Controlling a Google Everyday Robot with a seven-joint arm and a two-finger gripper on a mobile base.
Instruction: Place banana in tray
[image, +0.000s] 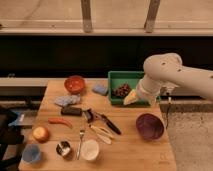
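I read the gripper (131, 98) at the green rectangular plastic tray's (114, 80) front wall as empty, fingers apart, because the slim cream-yellow banana (102, 133) lies ungrasped on the wooden surface (130, 152) beside the silver fork (81, 142).

— What does the arm (170, 70) look like?
— Off-white all over, smooth and rounded. There is a fat domed joint above the right end of the tray (120, 74), and a thick tube runs off to the right of it.
— Any markings?
— A few small dark dots on the dome, maybe screw holes or recesses; I cannot tell which.
— Cables?
— One thin dark cable (168, 110) hangs below the arm, just right of the tray.
— And the pincer (131, 98)?
— It is at the tray's front wall, toward the right half. It looks like a pale cream wedge, narrower than the white wrist segment behind it.
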